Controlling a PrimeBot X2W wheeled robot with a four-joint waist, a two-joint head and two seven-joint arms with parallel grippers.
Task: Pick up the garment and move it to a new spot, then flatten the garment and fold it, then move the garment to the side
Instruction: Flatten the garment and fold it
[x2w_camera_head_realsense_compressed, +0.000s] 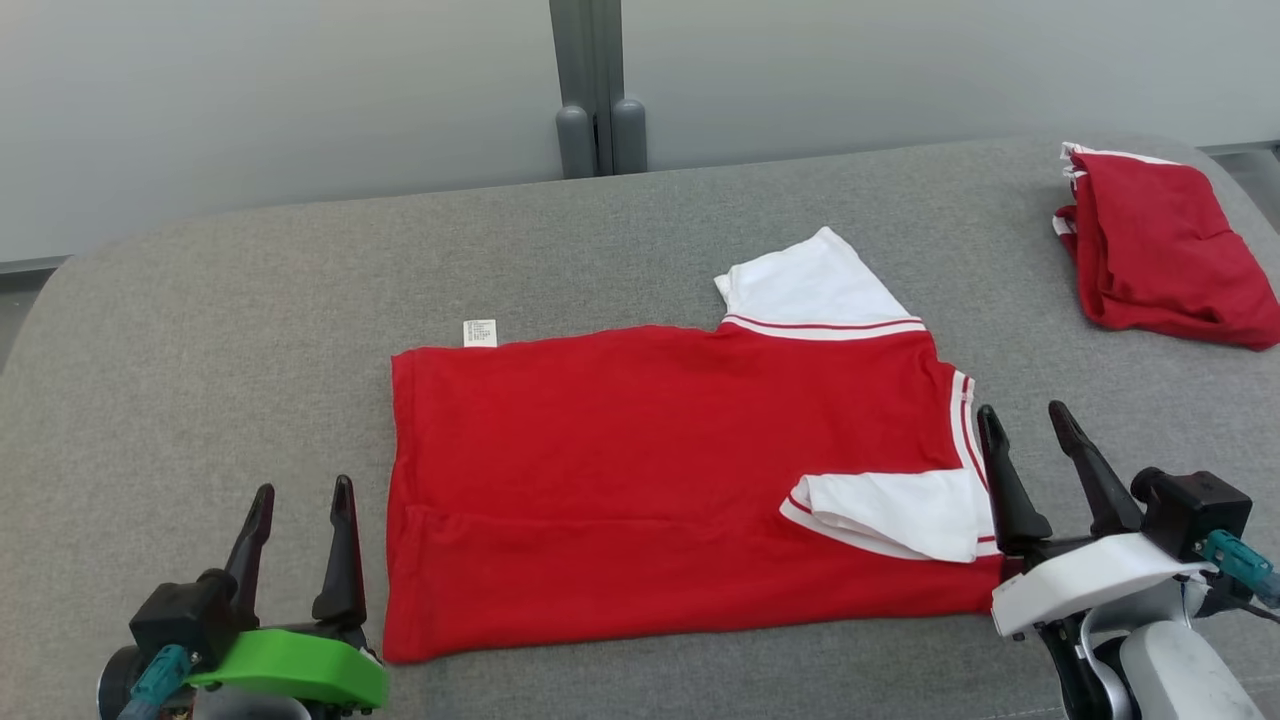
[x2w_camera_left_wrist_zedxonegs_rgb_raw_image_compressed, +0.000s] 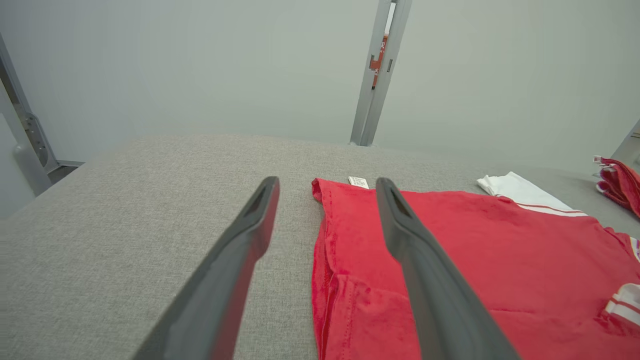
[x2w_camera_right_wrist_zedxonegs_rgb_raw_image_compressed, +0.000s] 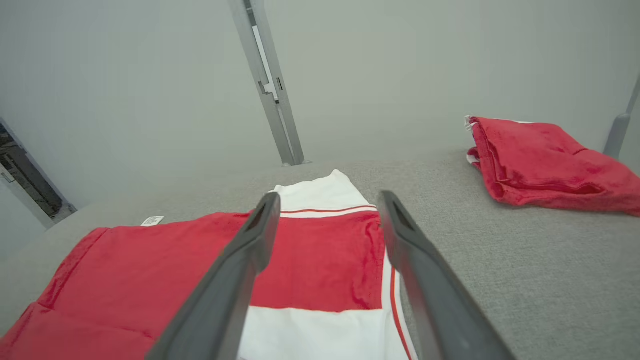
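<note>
Head view: the red garment (x2w_camera_head_realsense_compressed: 650, 480) lies pretty flat in the middle of the grey fabric-topped table (x2w_camera_head_realsense_compressed: 200, 330). One white sleeve (x2w_camera_head_realsense_compressed: 800, 285) sticks out at the far edge, and the other sleeve (x2w_camera_head_realsense_compressed: 900, 515) is folded in over the red near the right end. A little white label (x2w_camera_head_realsense_compressed: 480, 333) pokes out at the far left corner. The left claw (x2w_camera_head_realsense_compressed: 303, 487) sits just off the shirt's near left corner, released and holding nothing. The right claw (x2w_camera_head_realsense_compressed: 1022, 410) is at the right end, also spread and empty. A second folded red piece (x2w_camera_head_realsense_compressed: 1165, 250) is off at the far right.

Left wrist view: the fingers (x2w_camera_left_wrist_zedxonegs_rgb_raw_image_compressed: 240, 250) are splayed wide over the shirt's left edge and bare table.

Right wrist view: the fingers (x2w_camera_right_wrist_zedxonegs_rgb_raw_image_compressed: 235, 270) gape over the folded-in sleeve, gripping nothing.
</note>
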